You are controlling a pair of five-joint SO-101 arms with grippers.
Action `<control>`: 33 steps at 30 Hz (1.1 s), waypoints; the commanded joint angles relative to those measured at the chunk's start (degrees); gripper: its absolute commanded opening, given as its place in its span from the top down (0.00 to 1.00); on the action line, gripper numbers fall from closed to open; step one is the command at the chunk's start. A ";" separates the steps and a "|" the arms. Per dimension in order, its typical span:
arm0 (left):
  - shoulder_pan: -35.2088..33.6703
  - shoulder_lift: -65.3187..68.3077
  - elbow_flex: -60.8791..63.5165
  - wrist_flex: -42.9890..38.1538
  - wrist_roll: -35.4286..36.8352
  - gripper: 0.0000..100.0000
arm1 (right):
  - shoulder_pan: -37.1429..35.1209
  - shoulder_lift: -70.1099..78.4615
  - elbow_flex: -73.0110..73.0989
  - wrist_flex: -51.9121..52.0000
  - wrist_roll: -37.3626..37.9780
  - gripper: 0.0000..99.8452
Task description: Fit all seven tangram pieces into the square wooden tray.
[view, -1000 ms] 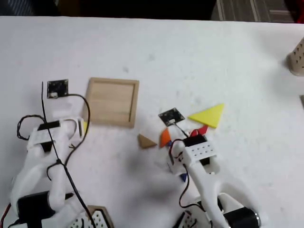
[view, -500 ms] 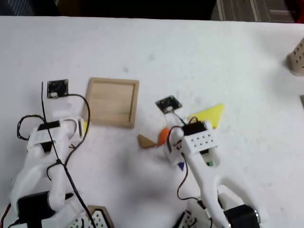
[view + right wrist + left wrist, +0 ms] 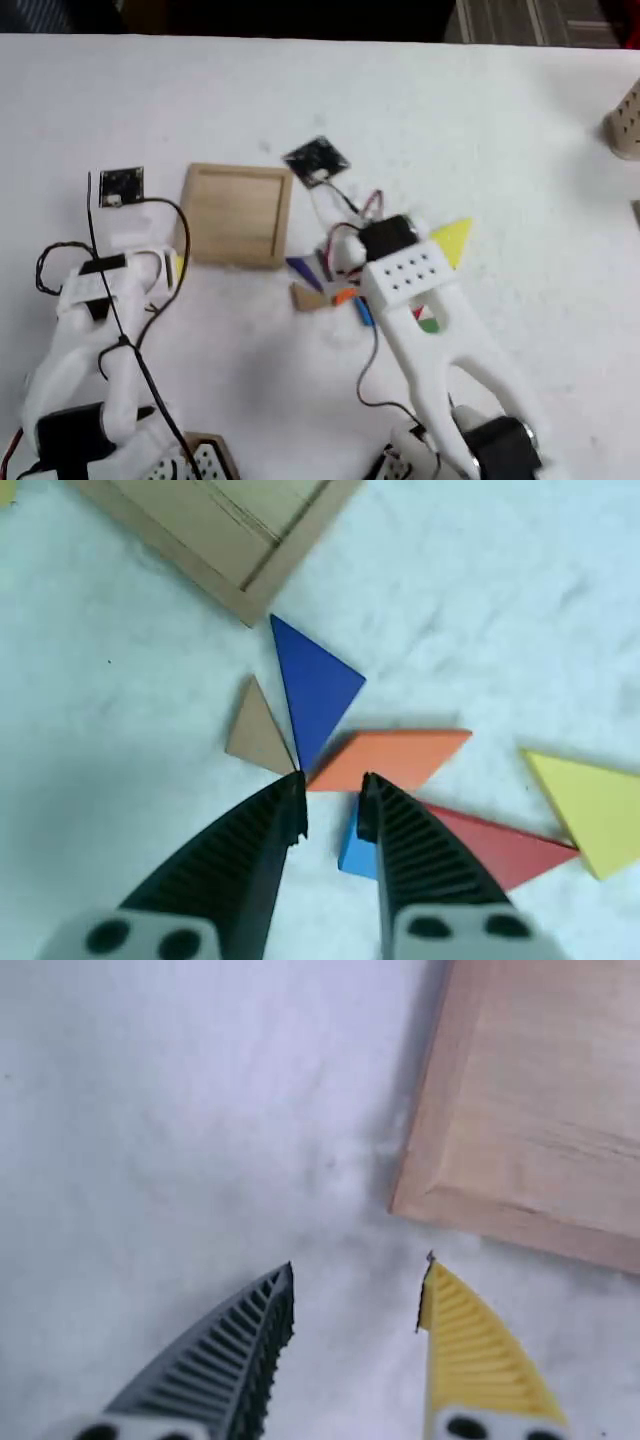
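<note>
The square wooden tray (image 3: pixel 238 213) lies bare at centre left. Off its near right corner sit a dark blue triangle (image 3: pixel 315 685), a tan triangle (image 3: pixel 258 735) and an orange parallelogram (image 3: pixel 385 755). A light blue piece (image 3: pixel 355 850), a red triangle (image 3: pixel 490 845) and a yellow triangle (image 3: pixel 590 805) lie further out. My right gripper (image 3: pixel 333 785) hangs narrowly open over the spot where the tan, blue and orange pieces meet, holding nothing. My left gripper (image 3: pixel 357 1280) is open and empty beside the tray's (image 3: pixel 425 1130) near left corner.
Two small black square boards are carried by my arms over the white table, one (image 3: pixel 122 184) left of the tray and one (image 3: pixel 317 160) beyond its right side. A pale pegged object (image 3: pixel 626 125) stands at the far right edge. Loose cables trail over both arms.
My right arm has swung forward and left toward the tray, bringing the dark blue triangle to its near right corner and uncovering other pieces. The black board on that side shifted farther back. The left arm has not moved.
</note>
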 commanded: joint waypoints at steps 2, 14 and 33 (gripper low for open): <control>-0.31 -2.51 -0.35 -1.05 -0.26 0.77 | -0.48 10.86 -12.66 -0.75 0.53 0.89; -0.31 -2.51 -0.44 -1.14 -0.26 0.77 | 1.45 30.81 -21.10 -1.10 10.11 0.80; -0.22 -2.51 -0.44 -1.14 -0.53 0.77 | -2.95 33.89 -12.66 -9.36 5.45 0.72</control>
